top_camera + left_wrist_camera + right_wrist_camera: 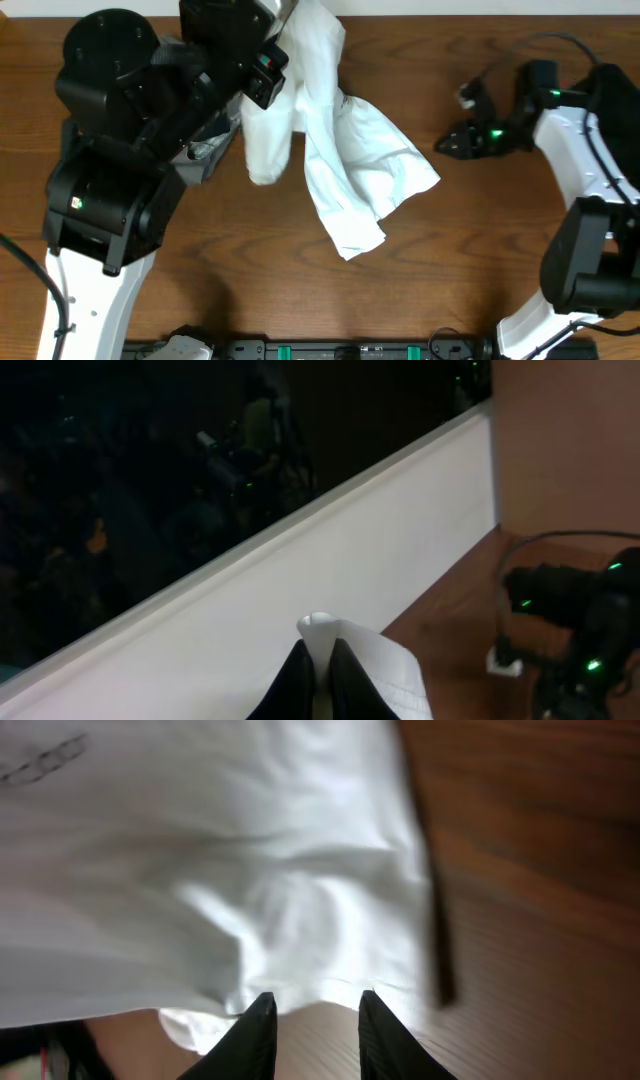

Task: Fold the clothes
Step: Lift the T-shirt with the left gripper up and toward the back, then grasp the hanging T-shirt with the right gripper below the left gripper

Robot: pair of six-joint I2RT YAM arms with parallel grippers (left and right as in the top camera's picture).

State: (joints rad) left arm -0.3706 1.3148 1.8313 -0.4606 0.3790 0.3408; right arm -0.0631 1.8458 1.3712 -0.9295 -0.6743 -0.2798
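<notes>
Zero folds are finished: left end effector (318,663) pinches the crumpled white garment (345,150); right end effector (315,1020) gapes empty.

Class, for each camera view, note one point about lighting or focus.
Overhead: sharp, evenly lit, white garment nearly washed out. Left wrist: upper left very dark, left tool silhouetted. Right wrist: garment soft-focused, casting a dark shadow on the table.
</notes>
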